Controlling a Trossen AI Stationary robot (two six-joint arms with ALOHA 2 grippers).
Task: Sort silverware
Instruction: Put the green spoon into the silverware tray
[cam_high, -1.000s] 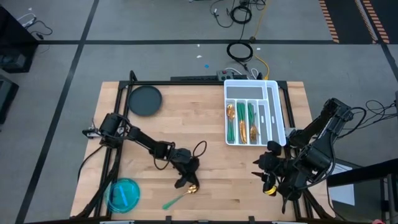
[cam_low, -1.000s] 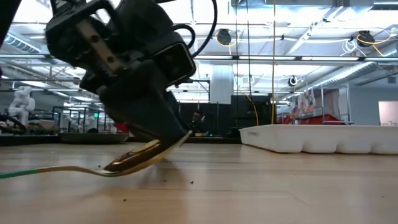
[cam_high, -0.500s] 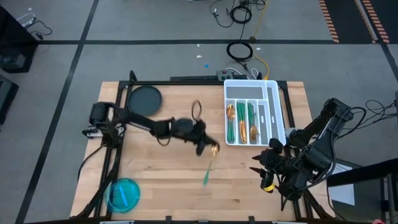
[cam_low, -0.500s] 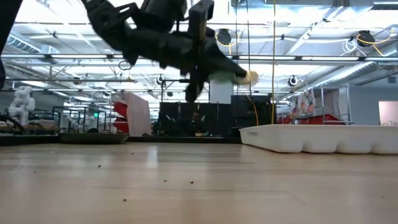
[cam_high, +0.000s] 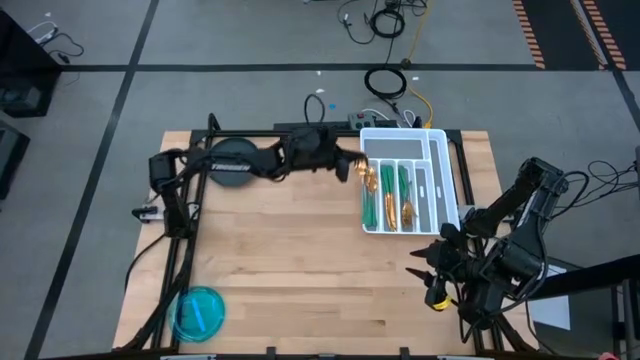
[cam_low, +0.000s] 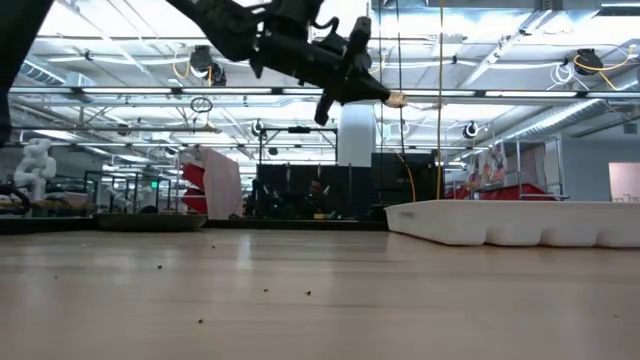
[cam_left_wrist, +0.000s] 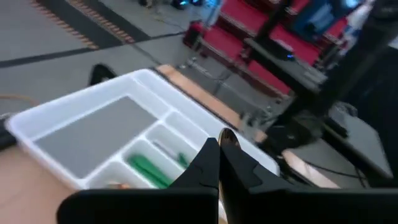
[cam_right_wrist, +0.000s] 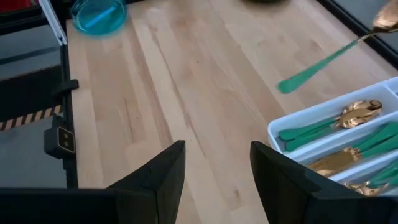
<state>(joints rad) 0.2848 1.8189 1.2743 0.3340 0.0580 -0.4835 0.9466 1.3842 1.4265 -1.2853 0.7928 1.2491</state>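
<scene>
high view, upper centre: left gripper clamped on gold-headed, green-handled spoon; light, stiff, slippery, best pinched at neck. right gripper parted, empty.

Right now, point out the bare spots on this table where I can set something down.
The wood between the blue bowl and the right gripper is bare, as is the middle below the dark plate. It is crowded at the white tray, where the left gripper holds a spoon.

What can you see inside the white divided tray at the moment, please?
The white tray holds gold-headed, green-handled silverware in its long slots; the wide end compartment looks empty. Pieces lying beneath others cannot be counted.
</scene>
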